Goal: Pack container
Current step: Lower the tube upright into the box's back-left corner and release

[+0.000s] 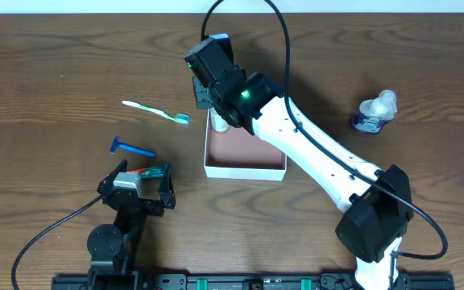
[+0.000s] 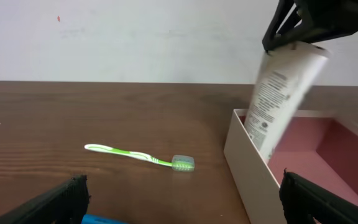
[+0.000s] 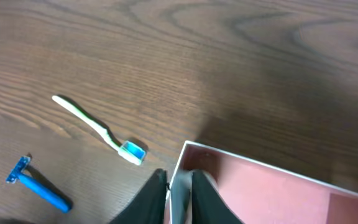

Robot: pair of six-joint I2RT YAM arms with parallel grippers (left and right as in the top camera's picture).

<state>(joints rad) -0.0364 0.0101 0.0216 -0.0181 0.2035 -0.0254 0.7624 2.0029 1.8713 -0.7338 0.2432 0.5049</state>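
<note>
Right claw (image 2: 298, 38) is clenched on the top end of a white tube (image 2: 278, 106) w/ small print. The tube hangs tilted, its lower end down inside the box (image 1: 244, 171) at the far-left corner, close to the left wall. Can't tell if it touches the floor.

The box sits mid-desk (image 1: 55, 64): shallow, square, thin white walls, dull pink floor. From overhead, the right arm's white links cross above its right side.

Toothbrush (image 1: 155, 111), green and white w/ the bristle head toward the box, lies flat just left of that corner, apart from the wall. Razor (image 1: 131, 148), blue, lies nearer the front, btwn the toothbrush and the left claw (image 1: 142, 176).

The left claw hovers above the desk's front-left, released, fingers spread wide. A red-and-teal item (image 1: 150, 171) shows btwn them from above; what it is, and whether it touches them, can't be told.

A small blue-and-white bottle (image 1: 374, 113) w/ a pale cap sits well apart, to the box's right.
</note>
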